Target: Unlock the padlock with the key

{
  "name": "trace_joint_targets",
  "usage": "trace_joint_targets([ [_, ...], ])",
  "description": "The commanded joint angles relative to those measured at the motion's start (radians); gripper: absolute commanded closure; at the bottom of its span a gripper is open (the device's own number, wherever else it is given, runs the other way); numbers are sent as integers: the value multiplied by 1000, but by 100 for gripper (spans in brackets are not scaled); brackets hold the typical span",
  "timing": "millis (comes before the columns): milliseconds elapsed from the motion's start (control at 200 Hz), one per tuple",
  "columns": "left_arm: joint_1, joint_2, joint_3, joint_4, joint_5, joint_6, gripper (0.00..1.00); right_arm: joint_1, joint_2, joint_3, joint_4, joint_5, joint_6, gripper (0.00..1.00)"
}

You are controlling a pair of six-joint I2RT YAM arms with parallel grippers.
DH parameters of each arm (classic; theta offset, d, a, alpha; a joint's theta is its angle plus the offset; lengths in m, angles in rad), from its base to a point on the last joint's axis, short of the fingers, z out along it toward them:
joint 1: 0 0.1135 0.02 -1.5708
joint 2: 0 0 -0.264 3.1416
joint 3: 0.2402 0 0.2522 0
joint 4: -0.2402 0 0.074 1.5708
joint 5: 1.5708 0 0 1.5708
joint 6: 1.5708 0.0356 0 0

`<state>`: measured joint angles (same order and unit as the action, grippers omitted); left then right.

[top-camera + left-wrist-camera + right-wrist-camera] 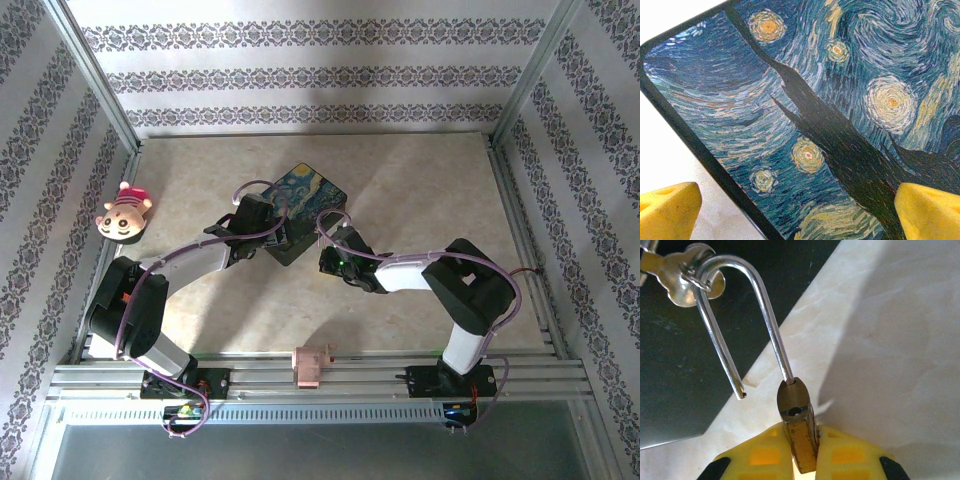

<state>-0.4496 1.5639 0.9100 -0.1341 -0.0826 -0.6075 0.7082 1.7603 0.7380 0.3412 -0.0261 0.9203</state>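
Note:
My right gripper (803, 442) is shut on the small brass padlock (799, 427), pinching its body between the yellow fingers (757, 457) just above the pale table. The thin silvery shackle (735, 305) stands open, its free leg out of the body. Its bend passes through a silvery flat piece with a small ring (687, 282) at the dark side of the painted box (305, 195); I cannot tell whether that piece is the key. My left gripper (800, 215) is open over the starry-night lid (840, 100), one fingertip (670, 210) past the lid's edge. From above, the left gripper (262, 225) and right gripper (330, 262) flank the box's near corner.
A plush toy with a pink hat (124, 212) lies at the left edge of the table. A small pink object (310, 365) sits on the front rail between the arm bases. Aluminium frame posts and patterned walls close in the sides and back.

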Motion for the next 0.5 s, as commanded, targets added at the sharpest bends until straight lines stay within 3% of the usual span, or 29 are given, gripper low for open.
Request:
trace_joint_targets([
  [0,3,7,-13,-154,15,21,1,-25,11,-28,140,-44,78,95],
  [495,3,4,-11,-154,18,23,1,-42,51,-58,309,-72,167,96],
])
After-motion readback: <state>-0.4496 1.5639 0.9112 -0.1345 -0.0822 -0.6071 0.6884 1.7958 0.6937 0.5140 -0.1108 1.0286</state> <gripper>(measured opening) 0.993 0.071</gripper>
